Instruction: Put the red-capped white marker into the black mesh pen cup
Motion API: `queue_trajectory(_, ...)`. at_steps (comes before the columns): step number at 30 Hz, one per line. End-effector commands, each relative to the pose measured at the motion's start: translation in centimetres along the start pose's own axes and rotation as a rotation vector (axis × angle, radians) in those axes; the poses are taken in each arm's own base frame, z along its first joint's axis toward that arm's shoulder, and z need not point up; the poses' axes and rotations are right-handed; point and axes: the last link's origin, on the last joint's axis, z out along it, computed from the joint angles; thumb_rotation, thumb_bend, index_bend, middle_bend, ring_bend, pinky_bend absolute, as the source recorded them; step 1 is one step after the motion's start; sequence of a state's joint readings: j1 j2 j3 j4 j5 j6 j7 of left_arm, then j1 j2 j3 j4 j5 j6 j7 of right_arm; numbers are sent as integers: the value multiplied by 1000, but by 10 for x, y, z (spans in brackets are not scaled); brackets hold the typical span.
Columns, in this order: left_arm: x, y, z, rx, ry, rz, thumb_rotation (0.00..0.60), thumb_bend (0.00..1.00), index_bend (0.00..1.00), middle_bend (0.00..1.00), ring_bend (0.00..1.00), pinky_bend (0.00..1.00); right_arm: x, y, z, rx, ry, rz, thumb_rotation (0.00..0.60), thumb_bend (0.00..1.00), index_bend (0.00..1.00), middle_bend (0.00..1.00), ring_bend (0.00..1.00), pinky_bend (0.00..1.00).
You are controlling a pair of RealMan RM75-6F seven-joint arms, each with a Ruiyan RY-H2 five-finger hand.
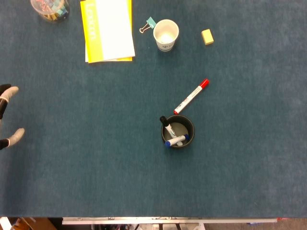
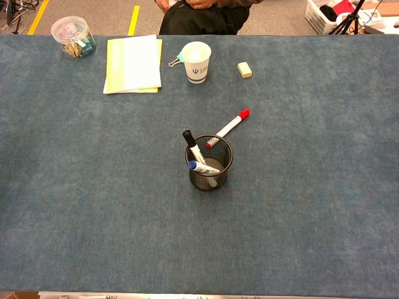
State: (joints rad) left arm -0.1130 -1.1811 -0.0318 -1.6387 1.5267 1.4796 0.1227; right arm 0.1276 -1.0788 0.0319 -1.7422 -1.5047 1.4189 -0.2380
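The red-capped white marker (image 1: 192,96) is laid just behind the black mesh pen cup (image 1: 178,131). The left hand (image 1: 8,117), far left of the cup, is seen empty, fingers spread.

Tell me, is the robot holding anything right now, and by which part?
Nothing is held. Only the left hand shows, at the table's edge, fingers apart and empty. The red-capped marker lies untouched on the table beside the pen cup.

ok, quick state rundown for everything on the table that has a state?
red-capped white marker: capped, flat on the table beside the cup, not in it
black mesh pen cup: upright, holding two markers
black-capped marker: in cup, leaning
blue-capped marker: in cup, tilted
paper cup: upright, looks empty
clear jar: upright, holds clips
left hand: fingers apart, holding nothing
right hand: not visible
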Motion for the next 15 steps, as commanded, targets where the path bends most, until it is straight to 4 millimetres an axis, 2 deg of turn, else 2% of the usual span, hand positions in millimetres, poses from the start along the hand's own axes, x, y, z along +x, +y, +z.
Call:
queue_trajectory(1,0,0,0,2,-1,0,600,150,178,176,174,149,-1,-4,2,21,-7,1,600,200,0,217,41,0)
queue_trajectory(7,-1,1,0,-4,-3,-1,600,150,178,176,174,149,-5,-26,16,150,-33,30,600,202,0,219,42,0)
queue_trajectory(11,1,3,0,-11,3,-3,600,150,178,176,174,149,-6,-53,35,278,-43,2,600,202,20,220,41,0)
queue_trajectory(15,3,2,-1,-4,7,-1,600,150,178,176,174,149,-9,-82,57,388,-57,-35,600,205,93,222,41,0)
